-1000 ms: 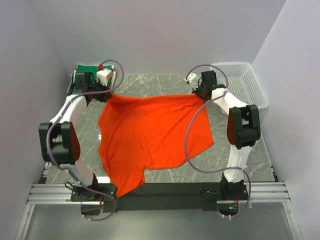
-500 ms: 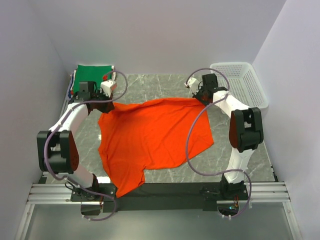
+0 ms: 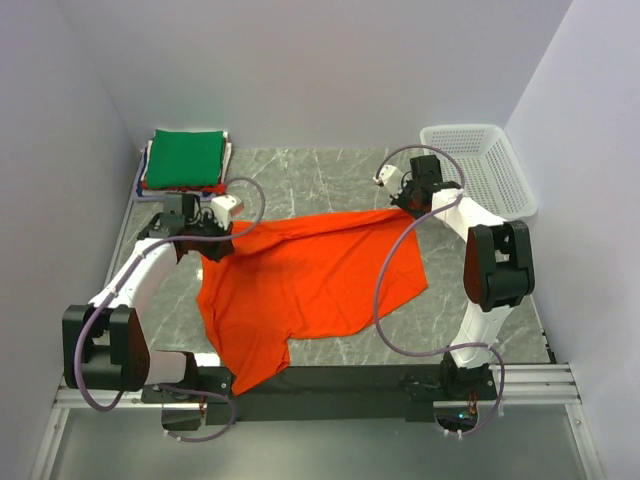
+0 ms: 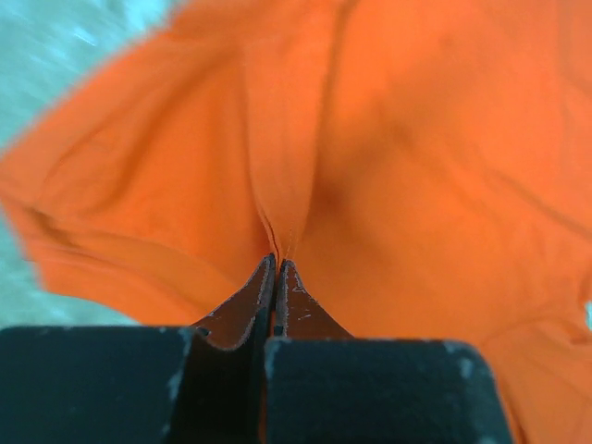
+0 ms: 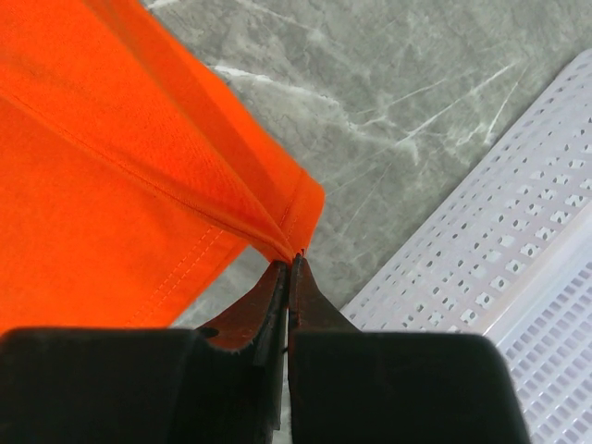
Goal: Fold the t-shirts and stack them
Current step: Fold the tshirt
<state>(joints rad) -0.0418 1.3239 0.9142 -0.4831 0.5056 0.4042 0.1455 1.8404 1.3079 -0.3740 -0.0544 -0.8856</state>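
Note:
A bright orange t-shirt (image 3: 305, 280) lies spread on the marble table. My left gripper (image 3: 226, 246) is shut on its far left corner, and the cloth (image 4: 388, 176) fills the left wrist view above the closed jaws (image 4: 277, 264). My right gripper (image 3: 404, 205) is shut on the far right corner, where the hem (image 5: 287, 208) is pinched at the jaw tips (image 5: 291, 261). The far edge is lifted and drawn toward the near side. A folded green t-shirt (image 3: 186, 157) tops a stack at the far left, with red and white edges beneath.
A white plastic lattice basket (image 3: 490, 170) stands at the far right, close to my right gripper, and shows in the right wrist view (image 5: 499, 259). Grey walls close in the left, back and right. A black rail (image 3: 330, 380) runs along the near edge.
Both grippers have moved toward the near side, pulling the orange shirt's far edge over the rest of the cloth. The left arm has left the green stack, which now shows fully.

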